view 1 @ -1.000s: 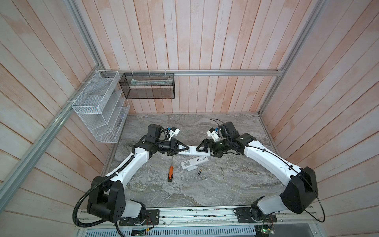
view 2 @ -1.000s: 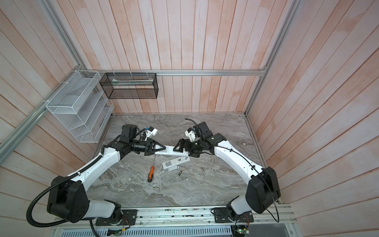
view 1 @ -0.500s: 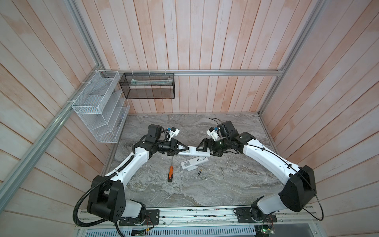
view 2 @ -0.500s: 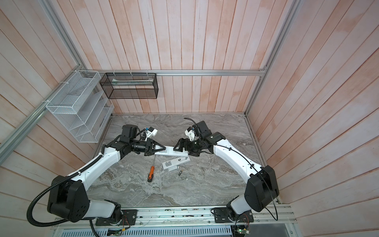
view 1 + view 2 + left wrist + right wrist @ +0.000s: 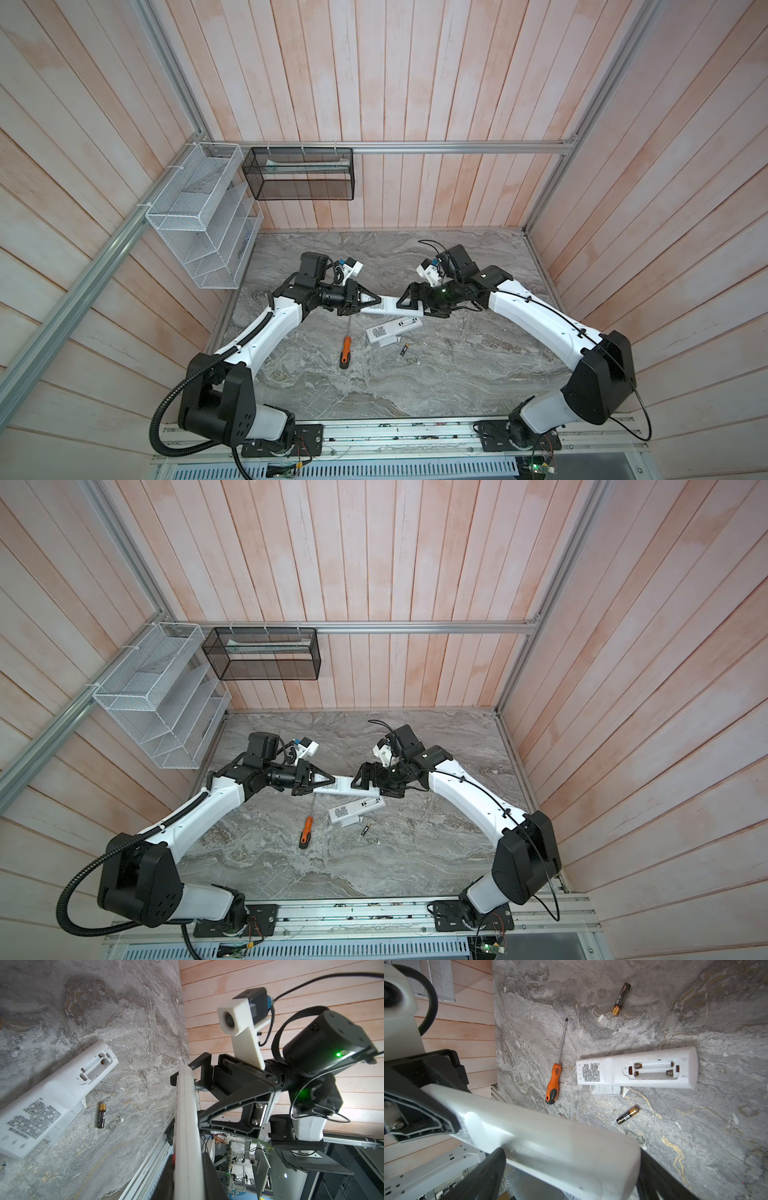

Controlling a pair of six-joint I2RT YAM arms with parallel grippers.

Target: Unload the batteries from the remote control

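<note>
Nearest my side of the counter (image 5: 415,386) lie the orange-handled screwdriver (image 5: 345,354) and a loose battery (image 5: 404,350), black with a gold end. Just behind them the opened remote (image 5: 636,1068) rests back-up. Its bay (image 5: 653,1070) shows bare springs and no cells, and what I take for its cover (image 5: 606,1090) sits against one long edge. Past that remote, the right wrist view shows a second battery (image 5: 620,999) lying apart on the stone; the top views hide it under the arms. Above all this the held remote (image 5: 384,308) hangs between both arms. The left end effector (image 5: 372,303) is clamped on one end across its thin side. The right end effector (image 5: 186,1070) stands wide astride the other end, and I cannot tell whether its fingers actually press. I see no cells on this one, so I judge the other batteries are inside it, behind a cover I can't make out. The remote looks like light, stiff, smooth plastic, so I'd hold it by its long edges and guard against twisting. The batteries are small, hard, slick and round, and I expect them to roll. I'd pinch each across the barrel at mid-length. Farthest off hang the white wire rack (image 5: 199,216) and the black mesh basket (image 5: 299,174).
</note>
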